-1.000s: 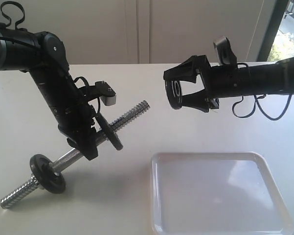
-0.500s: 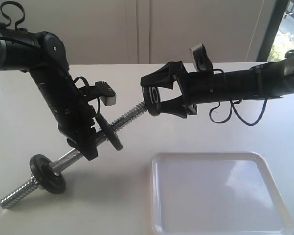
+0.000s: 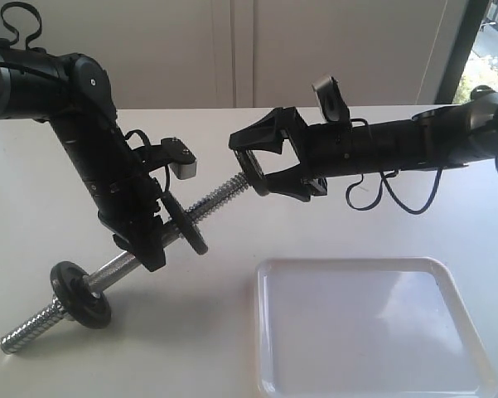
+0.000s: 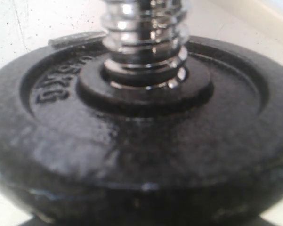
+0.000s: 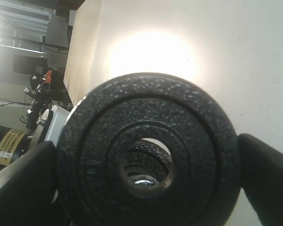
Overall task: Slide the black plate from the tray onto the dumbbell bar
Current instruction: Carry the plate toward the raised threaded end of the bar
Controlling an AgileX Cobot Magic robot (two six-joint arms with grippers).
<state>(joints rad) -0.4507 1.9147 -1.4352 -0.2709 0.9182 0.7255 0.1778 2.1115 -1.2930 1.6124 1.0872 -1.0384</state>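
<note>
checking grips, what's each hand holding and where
Right hand: round matte-black iron plate, by opposite rim edges. Left hand: chrome steel dumbbell bar, at its smooth middle.

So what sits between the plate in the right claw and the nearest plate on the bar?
Just the bar's bare threaded end between held plate and mounted plate, per the exterior view.

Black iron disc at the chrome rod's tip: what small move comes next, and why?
Probably draw the right end effector back a little from the chrome threaded dumbbell bar to line the hole up again: its small round black iron plate sits at the threaded tip, which shows through the centre hole.
</note>
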